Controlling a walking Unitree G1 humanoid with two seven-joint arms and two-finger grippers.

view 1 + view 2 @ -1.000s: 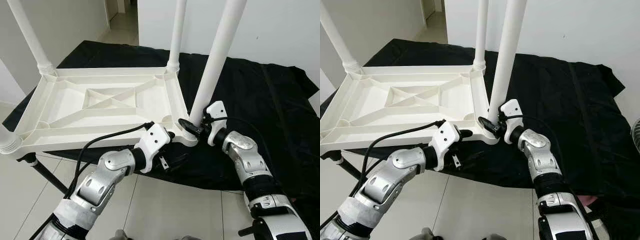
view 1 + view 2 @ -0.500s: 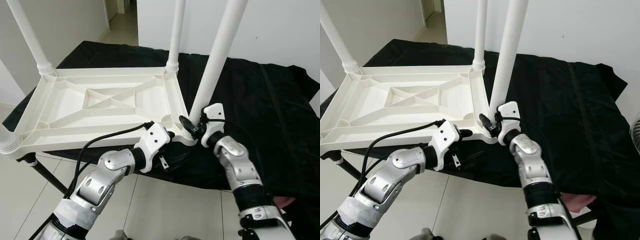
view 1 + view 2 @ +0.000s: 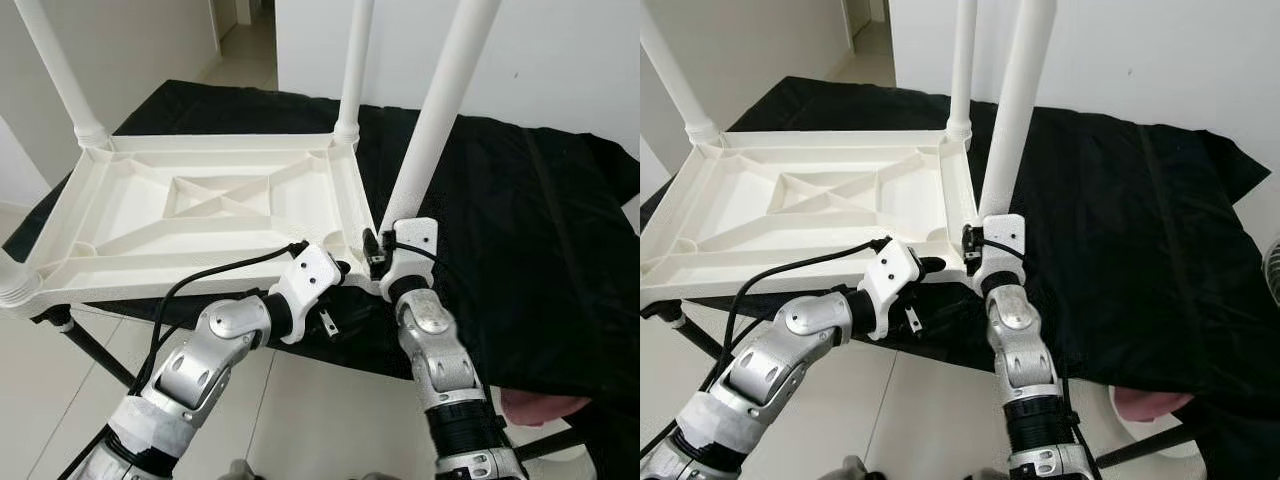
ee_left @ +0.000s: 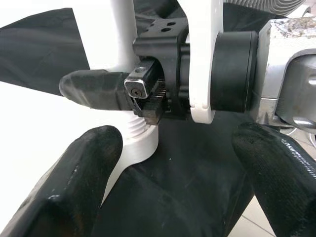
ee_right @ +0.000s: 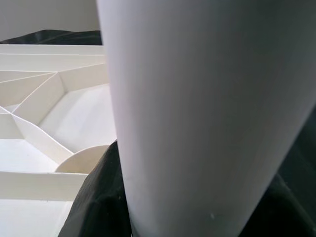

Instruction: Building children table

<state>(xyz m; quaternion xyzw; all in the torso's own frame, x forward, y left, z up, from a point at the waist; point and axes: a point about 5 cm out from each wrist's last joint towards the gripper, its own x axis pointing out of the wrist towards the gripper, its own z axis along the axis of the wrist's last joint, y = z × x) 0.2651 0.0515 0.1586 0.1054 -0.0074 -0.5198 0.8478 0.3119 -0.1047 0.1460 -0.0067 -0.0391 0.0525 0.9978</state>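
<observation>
At the upturned table's (image 3: pixel 200 215) near corner, right fingers (image 4: pixel 94 89) clamp the upright leg (image 3: pixel 430 125).

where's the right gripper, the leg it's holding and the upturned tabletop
right gripper (image 3: pixel 377 254), left eye view, between its fingertips at the leg's base
near-right leg (image 3: pixel 432 125), left eye view, mid shaft
upturned tabletop (image 3: pixel 350 205), left eye view, right rim
</observation>
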